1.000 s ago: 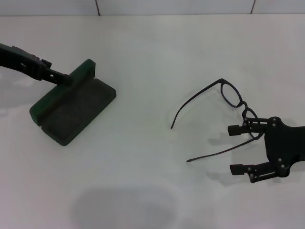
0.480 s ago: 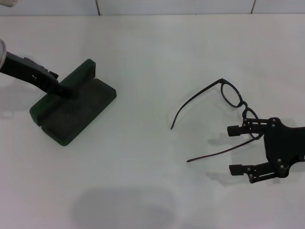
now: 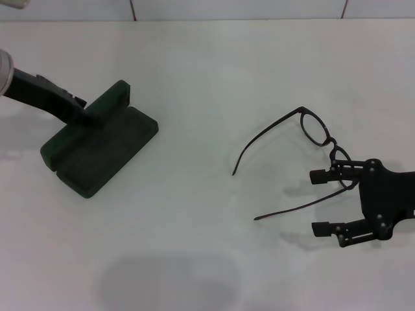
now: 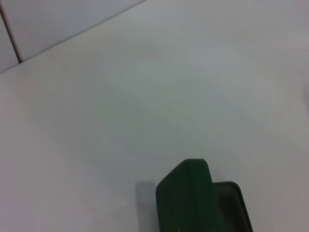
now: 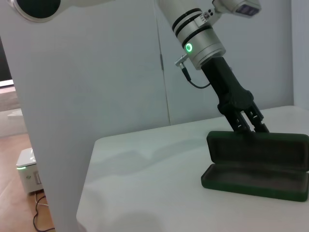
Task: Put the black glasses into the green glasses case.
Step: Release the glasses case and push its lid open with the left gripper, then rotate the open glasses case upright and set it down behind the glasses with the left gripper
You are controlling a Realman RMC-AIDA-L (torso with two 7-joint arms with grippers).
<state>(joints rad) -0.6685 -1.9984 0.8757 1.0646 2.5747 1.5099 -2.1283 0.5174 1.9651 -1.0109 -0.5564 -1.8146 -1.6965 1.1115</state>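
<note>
The left gripper (image 3: 89,115) has slid further along the upright lid of the case (image 3: 104,152) near the counter's (image 3: 207,65) left edge; its fingers are closing around the lid's rim, not yet gripping it. The glasses (image 3: 305,152) lie unmoved toward the right edge. The right gripper (image 3: 319,202) hangs beside them, fingers spread, the near temple arm between them. The grasp seems next.
</note>
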